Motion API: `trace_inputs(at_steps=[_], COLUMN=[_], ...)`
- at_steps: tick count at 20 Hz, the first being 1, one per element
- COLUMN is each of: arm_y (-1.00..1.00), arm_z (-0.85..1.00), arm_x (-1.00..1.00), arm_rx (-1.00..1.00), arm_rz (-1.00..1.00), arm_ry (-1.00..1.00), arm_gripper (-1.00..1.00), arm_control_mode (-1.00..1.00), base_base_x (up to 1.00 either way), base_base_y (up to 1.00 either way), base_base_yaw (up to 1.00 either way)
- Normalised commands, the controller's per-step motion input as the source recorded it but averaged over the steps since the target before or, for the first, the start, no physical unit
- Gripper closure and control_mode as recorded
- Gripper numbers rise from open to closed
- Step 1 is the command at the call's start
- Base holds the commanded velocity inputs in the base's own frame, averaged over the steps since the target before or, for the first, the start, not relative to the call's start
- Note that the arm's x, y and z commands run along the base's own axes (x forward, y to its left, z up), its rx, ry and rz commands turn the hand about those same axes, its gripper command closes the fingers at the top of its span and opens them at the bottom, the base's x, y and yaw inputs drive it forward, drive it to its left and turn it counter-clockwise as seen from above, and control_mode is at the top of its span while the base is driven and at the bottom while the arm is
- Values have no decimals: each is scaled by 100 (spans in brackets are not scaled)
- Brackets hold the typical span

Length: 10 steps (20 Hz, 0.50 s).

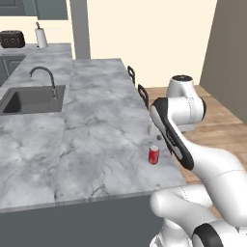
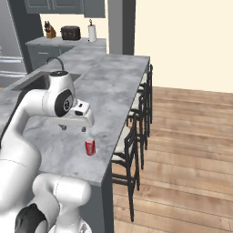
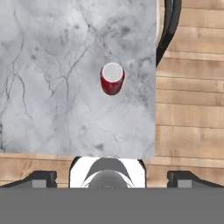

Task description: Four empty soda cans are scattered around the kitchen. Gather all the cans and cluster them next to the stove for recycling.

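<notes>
A long grey marble counter [image 1: 96,140] runs away from the robot, with wooden floor [image 2: 191,150] along its right side and dark stools [image 2: 132,145] tucked under that edge. Set into the counter's left part is a dark sink [image 1: 29,101] with a curved tap [image 1: 46,77]. On the far counter by the wall stand a black toaster [image 1: 12,38] and a paper roll [image 1: 41,37]. The white arm [image 1: 178,120] bends over the counter's near right corner, and the gripper [image 2: 73,128] hangs above the marble with its jaws spread wide, holding nothing. A red can [image 3: 112,78] stands upright on the counter near its right edge and near corner, just ahead of the gripper and apart from it; from the hand view its pale top faces the camera.
</notes>
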Motion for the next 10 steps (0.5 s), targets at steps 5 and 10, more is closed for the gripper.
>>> trace_inputs(at_steps=[5,10], arm_y=[0,-1], arm_z=[-18,-17], arm_x=[27,22], arm_rx=[0,0], arm_rz=[0,0], arm_ry=[0,0], arm_gripper=[-100,-100], arm_control_mode=[-100,-100], base_base_x=[0,0], base_base_y=[0,0], base_base_yaw=[0,0])
